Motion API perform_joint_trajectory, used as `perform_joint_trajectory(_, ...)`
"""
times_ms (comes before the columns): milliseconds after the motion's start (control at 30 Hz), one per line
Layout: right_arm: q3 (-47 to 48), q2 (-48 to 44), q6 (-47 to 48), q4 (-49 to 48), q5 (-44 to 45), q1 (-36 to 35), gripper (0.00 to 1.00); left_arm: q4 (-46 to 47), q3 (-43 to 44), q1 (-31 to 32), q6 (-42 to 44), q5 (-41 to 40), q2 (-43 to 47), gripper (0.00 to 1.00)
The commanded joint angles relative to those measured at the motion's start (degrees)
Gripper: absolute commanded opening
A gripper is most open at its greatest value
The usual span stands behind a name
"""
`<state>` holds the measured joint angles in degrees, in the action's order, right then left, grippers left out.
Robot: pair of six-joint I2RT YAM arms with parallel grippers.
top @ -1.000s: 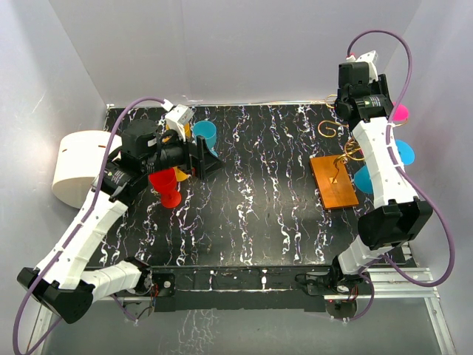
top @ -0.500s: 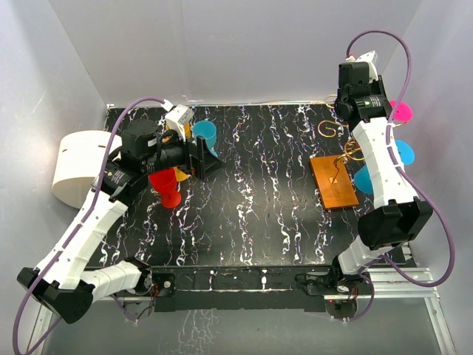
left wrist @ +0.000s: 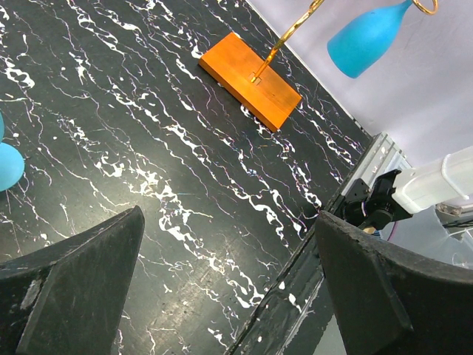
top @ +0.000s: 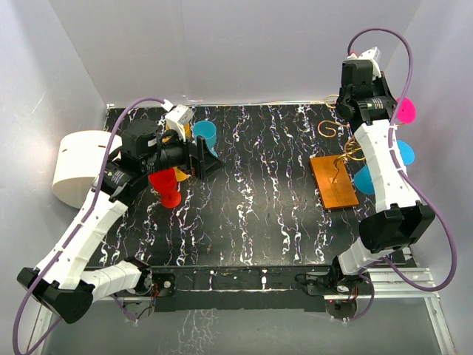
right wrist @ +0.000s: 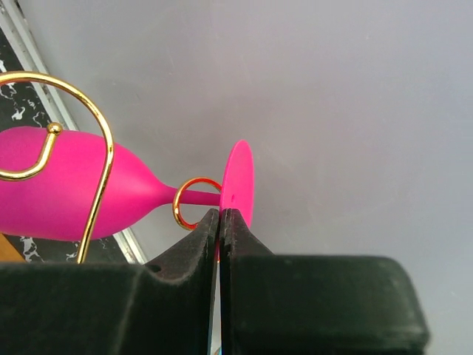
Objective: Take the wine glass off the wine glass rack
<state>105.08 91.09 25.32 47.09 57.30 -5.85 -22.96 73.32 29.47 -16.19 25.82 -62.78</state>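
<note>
Right end effector [right wrist: 220,219] clenched on foot of pink wine glass [right wrist: 66,181] | stem in gold wire loop of orange-based wine glass rack [top: 334,183], right edge of table [top: 259,207] | left end effector [left wrist: 229,214] released

Black white-veined tabletop [top: 259,200], white cylinder [top: 76,168] at its left edge, red cup [top: 165,186] near a blue cup [top: 205,133]

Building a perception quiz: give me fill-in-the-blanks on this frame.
The right gripper is shut on the ___ wine glass. The left gripper is ___, holding nothing. The wine glass rack has an ___ base plate.
Missing: pink; open; orange.
</note>
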Motion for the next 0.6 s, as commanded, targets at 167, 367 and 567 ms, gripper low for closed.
perform_joint_trajectory(167,-4.21,-4.89,5.02,-6.31,3.84,0.31,0.00,-0.18,0.29,0.76,0.95,-0.34,1.44,0.99)
perform_joint_trajectory(367,-5.61,-6.33,5.66,-6.56,3.87,0.22,0.00,-0.16,0.24,0.80,0.98,-0.50,1.68,0.99)
perform_joint_trajectory(567,-7.64,-8.99,7.15,-6.27,3.36,-2.29,0.00,-0.07,0.08,0.84,0.89,-0.60,1.54,0.99)
